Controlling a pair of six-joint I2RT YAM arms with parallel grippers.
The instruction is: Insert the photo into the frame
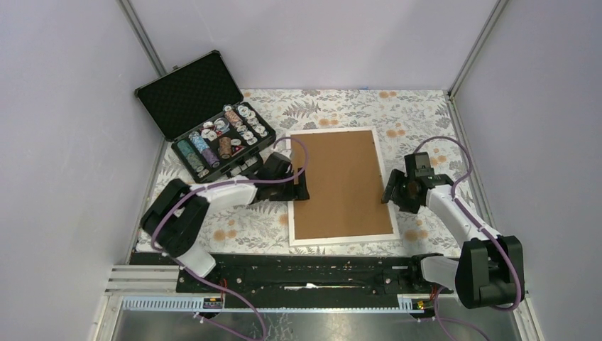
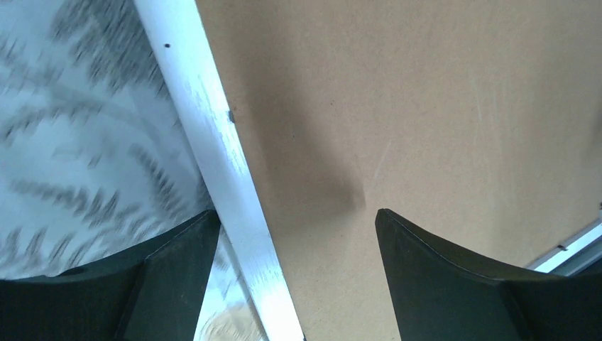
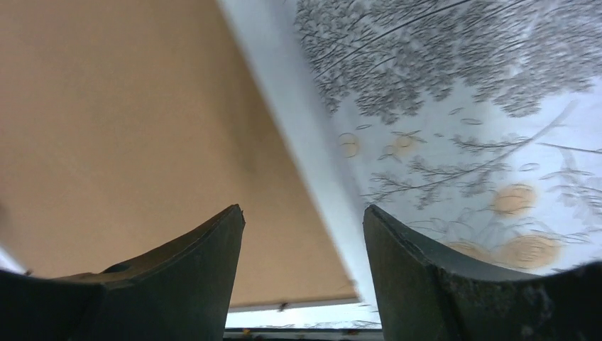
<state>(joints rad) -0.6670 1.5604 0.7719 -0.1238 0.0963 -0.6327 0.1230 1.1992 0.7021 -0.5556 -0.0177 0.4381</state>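
The white frame (image 1: 340,239) lies flat mid-table with the brown backing board (image 1: 341,185) filling it. The photo is hidden. My left gripper (image 1: 301,188) is open and straddles the frame's left rail (image 2: 220,153), one finger over the cloth and one over the board (image 2: 426,106). My right gripper (image 1: 390,193) is open and straddles the right rail (image 3: 298,117), one finger over the board (image 3: 121,121) and one over the cloth. Whether the fingers touch the frame I cannot tell.
An open black foam-lined case (image 1: 206,117) of poker chips stands at the back left, close behind my left arm. The floral tablecloth (image 1: 412,114) covers the table. Grey walls close in both sides. A black rail (image 1: 305,273) runs along the near edge.
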